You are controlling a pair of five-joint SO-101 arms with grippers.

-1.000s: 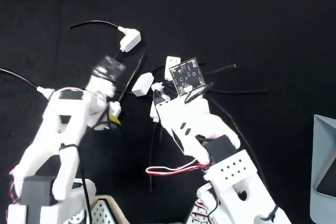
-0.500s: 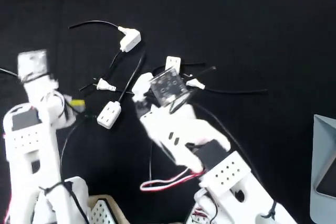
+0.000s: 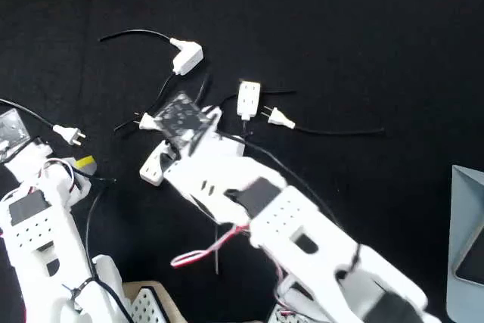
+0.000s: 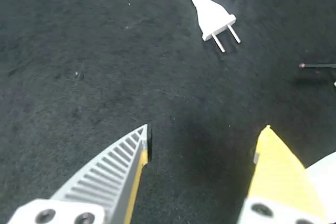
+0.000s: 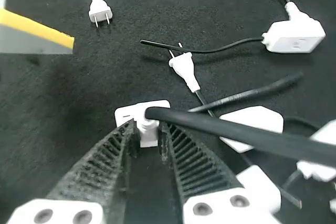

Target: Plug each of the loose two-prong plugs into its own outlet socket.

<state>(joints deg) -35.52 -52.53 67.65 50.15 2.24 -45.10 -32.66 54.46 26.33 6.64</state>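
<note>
The right arm has swung leftward, the left arm back toward the left edge of the black surface. Right fingers pinch a white two-prong plug above a white socket block, prongs hidden. Left fingers gape near another white plug.

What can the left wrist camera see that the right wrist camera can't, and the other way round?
The left wrist camera adds its own left hand, open above the black table, with its grey finger. The right wrist camera adds the right hand closed on a white plug above a socket block, a second loose plug, and a corded socket block. Both share the loose two-prong plug and the left hand's yellow finger.
</note>
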